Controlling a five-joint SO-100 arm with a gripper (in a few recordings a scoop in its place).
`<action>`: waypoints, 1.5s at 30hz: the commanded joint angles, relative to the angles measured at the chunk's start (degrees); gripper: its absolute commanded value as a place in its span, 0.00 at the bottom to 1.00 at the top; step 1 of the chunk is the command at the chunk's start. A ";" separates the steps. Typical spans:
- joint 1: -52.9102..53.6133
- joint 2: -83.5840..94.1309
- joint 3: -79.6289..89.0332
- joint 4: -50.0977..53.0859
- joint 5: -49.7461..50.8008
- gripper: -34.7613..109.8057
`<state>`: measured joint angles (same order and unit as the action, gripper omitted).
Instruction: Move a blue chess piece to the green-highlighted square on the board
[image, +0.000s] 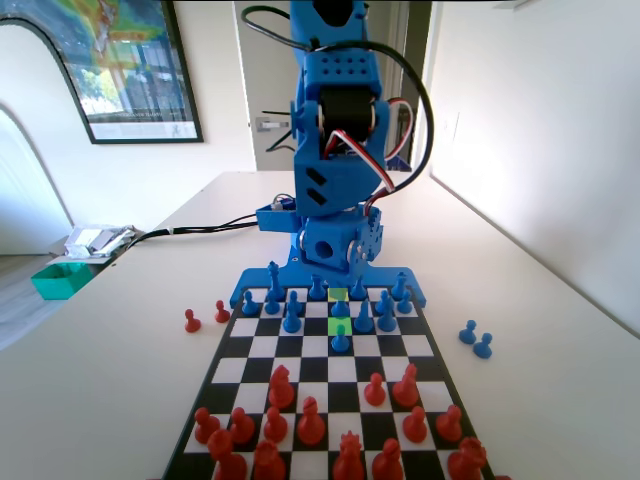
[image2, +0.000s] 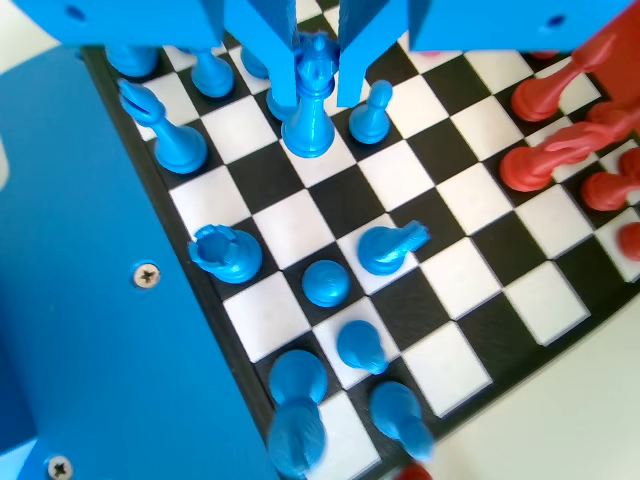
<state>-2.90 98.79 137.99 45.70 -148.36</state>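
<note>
**Pincer low over the blue back rows**

In the wrist view, the pincer (image2: 318, 60) is seen hanging from the top edge with its two jaws parted, one on each side of the crowned head of a tall blue piece (image2: 310, 105). The piece stands upright on a white square of the board (image2: 520, 300). The jaws are set close beside its top; whether they touch it cannot be told. A blue pawn (image2: 371, 112) is seen just right of the piece, and a bishop-like blue piece (image2: 170, 135) stands to its left. Nearer the bottom of this view, more blue pieces are seen, among them a rook (image2: 225, 252) and a knight (image2: 390, 247). Red pieces (image2: 545, 160) are ranged at the right edge.

In the fixed view, the blue arm (image: 335, 150) is seen folded down at the far end of the board, over the blue rows. Two coloured squares lie in one file: a yellow-green one (image: 338, 295) in the back rows, behind a blue piece, and the green square (image: 338, 329) nearer the camera. A blue pawn (image: 340, 341) is seen standing at the green square's near edge, partly covering it. Two red pawns (image: 206, 317) rest on the table (image: 100, 380) left of the board, and two blue pawns (image: 475, 339) rest on it to the right.
</note>
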 joint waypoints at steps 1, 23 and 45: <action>-0.26 0.09 -2.37 -1.76 0.09 0.25; -0.53 -2.20 3.34 -10.20 -0.97 0.25; -0.53 0.00 1.85 -6.42 -0.88 0.25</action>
<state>-2.72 96.15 141.15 38.32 -148.71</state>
